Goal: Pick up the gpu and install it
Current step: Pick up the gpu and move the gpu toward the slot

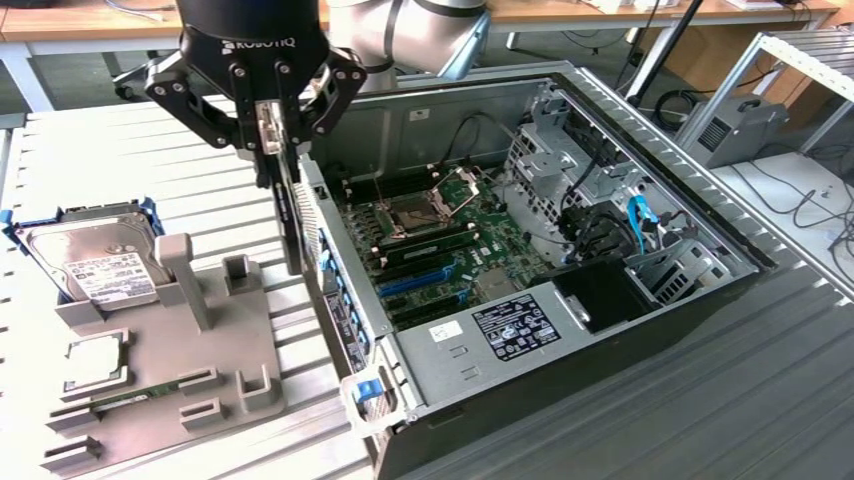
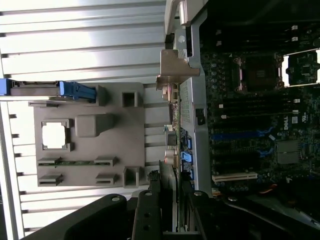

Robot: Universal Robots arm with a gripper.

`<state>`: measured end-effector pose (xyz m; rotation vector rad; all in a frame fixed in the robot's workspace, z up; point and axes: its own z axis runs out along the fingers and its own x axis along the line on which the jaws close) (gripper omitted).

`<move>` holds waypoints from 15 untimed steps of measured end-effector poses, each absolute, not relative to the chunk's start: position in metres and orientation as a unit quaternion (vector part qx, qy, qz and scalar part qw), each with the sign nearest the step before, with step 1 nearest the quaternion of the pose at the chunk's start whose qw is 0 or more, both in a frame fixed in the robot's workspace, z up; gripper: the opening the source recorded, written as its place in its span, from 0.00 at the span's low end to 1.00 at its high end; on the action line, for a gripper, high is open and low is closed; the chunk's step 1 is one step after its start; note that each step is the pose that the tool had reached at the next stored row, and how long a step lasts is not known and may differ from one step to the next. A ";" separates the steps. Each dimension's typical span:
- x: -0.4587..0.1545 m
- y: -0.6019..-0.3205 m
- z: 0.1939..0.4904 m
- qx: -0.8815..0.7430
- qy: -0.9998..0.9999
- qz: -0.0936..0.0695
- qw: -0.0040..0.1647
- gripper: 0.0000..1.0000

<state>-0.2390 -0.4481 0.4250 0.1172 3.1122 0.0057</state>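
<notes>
One black gripper (image 1: 278, 145) points straight down beside the open grey computer case (image 1: 534, 400); we see its fingers (image 2: 151, 200) pinching the thin green gpu card (image 1: 291, 220).

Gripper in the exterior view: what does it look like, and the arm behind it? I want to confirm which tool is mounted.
The gripper is black, with a rounded body carrying white ROBOTIQ lettering. Its two fingers are angular jointed linkages dotted with silver pins. The arm behind it has pale grey, rounded joint housings.
</notes>
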 end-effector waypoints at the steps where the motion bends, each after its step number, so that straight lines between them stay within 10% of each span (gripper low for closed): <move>1: -0.239 -0.448 0.425 0.038 0.999 0.002 0.014 0.26; 15: -0.234 -0.448 0.425 0.038 0.999 0.002 0.014 0.26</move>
